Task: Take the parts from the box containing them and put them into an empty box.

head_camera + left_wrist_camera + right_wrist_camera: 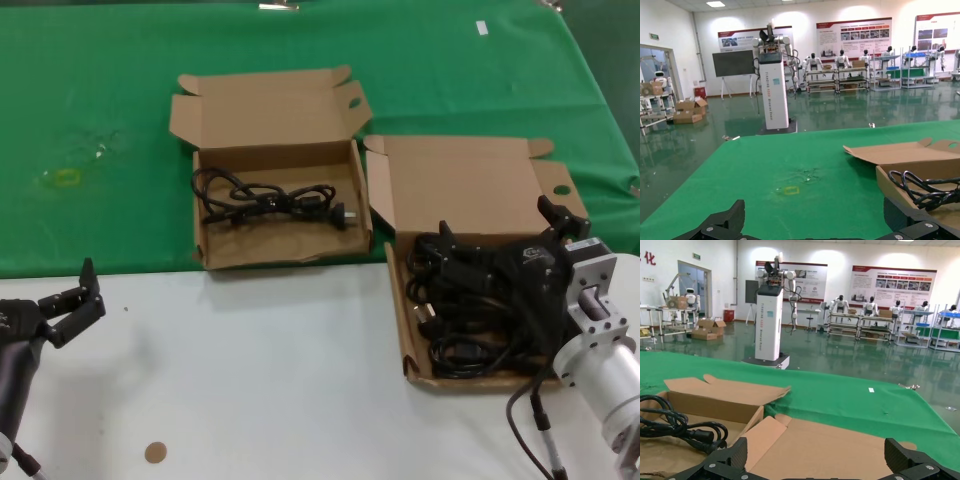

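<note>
The box with the straight front rim (408, 330) stands at the right and holds several black power cords (455, 310). My right gripper (500, 225) hangs open and empty just above those cords; in the right wrist view (817, 455) its fingers (737, 452) straddle that box's raised lid (830, 440). The box with the wavy front rim (270, 258) stands at centre left with one cord (270, 197) lying in it; this cord also shows in the right wrist view (685, 430) and the left wrist view (925, 187). My left gripper (72, 303) is open and empty over the white table at the front left.
The right box straddles the edge between the green cloth (100, 100) and the white table (260, 380). A small brown disc (154, 452) lies on the table at the front. A yellow mark (65, 177) is on the cloth at the left.
</note>
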Available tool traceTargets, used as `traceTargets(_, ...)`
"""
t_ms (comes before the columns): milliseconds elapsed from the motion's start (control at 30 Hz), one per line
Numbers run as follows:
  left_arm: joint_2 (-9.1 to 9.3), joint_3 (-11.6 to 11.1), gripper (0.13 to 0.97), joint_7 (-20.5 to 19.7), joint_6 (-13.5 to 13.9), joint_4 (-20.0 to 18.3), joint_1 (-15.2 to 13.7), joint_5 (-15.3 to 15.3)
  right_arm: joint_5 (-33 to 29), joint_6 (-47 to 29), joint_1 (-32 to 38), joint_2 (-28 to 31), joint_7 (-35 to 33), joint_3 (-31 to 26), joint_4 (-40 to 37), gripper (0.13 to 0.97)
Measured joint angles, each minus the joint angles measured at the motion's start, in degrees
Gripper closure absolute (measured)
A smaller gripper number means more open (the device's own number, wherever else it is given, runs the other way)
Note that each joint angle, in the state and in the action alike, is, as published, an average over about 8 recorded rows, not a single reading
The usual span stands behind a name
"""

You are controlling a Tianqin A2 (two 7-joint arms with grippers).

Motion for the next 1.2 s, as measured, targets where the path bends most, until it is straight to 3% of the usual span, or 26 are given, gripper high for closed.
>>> traceTargets(1200,0.0,0.0,0.132,0.0,0.0,0.0,0.0,0.0,0.0,0.0,0.0,0.0,0.0,0.0,0.0,0.129)
